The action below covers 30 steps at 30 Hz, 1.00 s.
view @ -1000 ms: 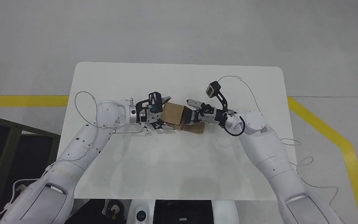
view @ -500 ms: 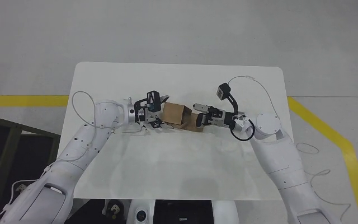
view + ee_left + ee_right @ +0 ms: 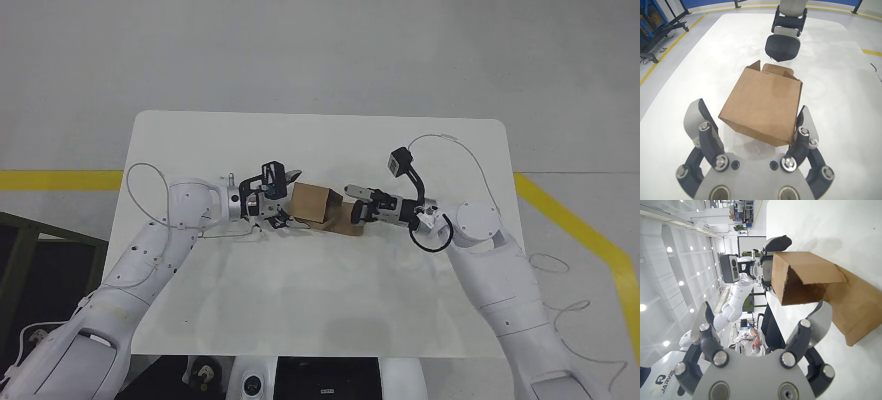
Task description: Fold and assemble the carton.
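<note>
Where the left gripper (image 3: 751, 105) is seen from its own wrist, its two grey fingers are spread wide to either side of the brown cardboard carton (image 3: 762, 106). One dark pad (image 3: 799, 116) is touching the carton's near corner edge, while the other pad (image 3: 705, 113) is kept apart from the carton by a strip of bare table. Nothing is clamped by it. From above, this gripper (image 3: 285, 207) is found at the carton's (image 3: 315, 203) closed end.

The right gripper (image 3: 763, 307) is likewise spread, with nothing held. One of its fingers (image 3: 819, 313) is set just beside the rim of the carton's (image 3: 806, 266) open end, and the other finger (image 3: 702, 317) is held well clear of the carton. In the top view the right gripper (image 3: 350, 203) is placed at that open end, opposite the left gripper.

The carton is laid on its side between the two grippers, its open mouth turned toward the right gripper. Short flaps are seen standing out at that mouth, and one long flap (image 3: 851, 313) is spread flat beyond it. Beneath the carton, the white rounded table (image 3: 300, 300) extends well past it on every side.
</note>
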Available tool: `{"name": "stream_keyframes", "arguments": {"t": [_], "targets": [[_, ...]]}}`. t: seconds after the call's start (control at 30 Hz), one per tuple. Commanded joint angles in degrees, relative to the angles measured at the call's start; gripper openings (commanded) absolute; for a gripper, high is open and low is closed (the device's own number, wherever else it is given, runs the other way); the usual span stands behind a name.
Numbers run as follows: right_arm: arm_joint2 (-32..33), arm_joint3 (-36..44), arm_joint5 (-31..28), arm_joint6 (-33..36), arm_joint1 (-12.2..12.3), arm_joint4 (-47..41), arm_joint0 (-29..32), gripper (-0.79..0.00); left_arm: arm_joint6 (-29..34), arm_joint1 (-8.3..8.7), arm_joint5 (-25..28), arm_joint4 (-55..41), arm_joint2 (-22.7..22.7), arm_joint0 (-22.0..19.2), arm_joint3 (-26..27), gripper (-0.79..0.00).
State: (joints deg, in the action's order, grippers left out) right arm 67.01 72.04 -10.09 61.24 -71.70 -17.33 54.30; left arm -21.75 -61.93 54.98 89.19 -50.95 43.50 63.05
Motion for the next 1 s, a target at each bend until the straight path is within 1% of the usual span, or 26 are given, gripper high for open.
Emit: {"name": "stream_keyframes", "arguments": {"t": [0.0,0.23,0.47,0.7,0.97], "targets": [[-0.44,-2.48,-1.88,0.57,-0.15,-0.45,-1.38,0.000,0.07,-0.01,0.02,0.01,0.01,0.01,0.09,0.000],[-2.77,-10.72,-7.42,4.02,-1.12,-4.60,-6.33,0.000,0.42,-0.06,0.14,-0.25,0.04,0.11,0.45,0.000],[-6.15,-17.89,-11.18,6.73,-2.40,-5.90,-11.19,0.000,0.85,-0.11,0.21,-0.68,0.03,0.23,0.64,0.000],[-9.57,-23.34,-13.73,10.30,-3.79,-6.67,-15.43,0.000,1.25,-0.19,0.32,-0.81,0.15,0.30,0.68,0.000],[-12.06,-26.73,-15.39,13.40,-5.06,-8.86,-17.26,0.000,1.10,-0.22,0.19,-0.83,0.14,0.41,0.76,0.000]]}}
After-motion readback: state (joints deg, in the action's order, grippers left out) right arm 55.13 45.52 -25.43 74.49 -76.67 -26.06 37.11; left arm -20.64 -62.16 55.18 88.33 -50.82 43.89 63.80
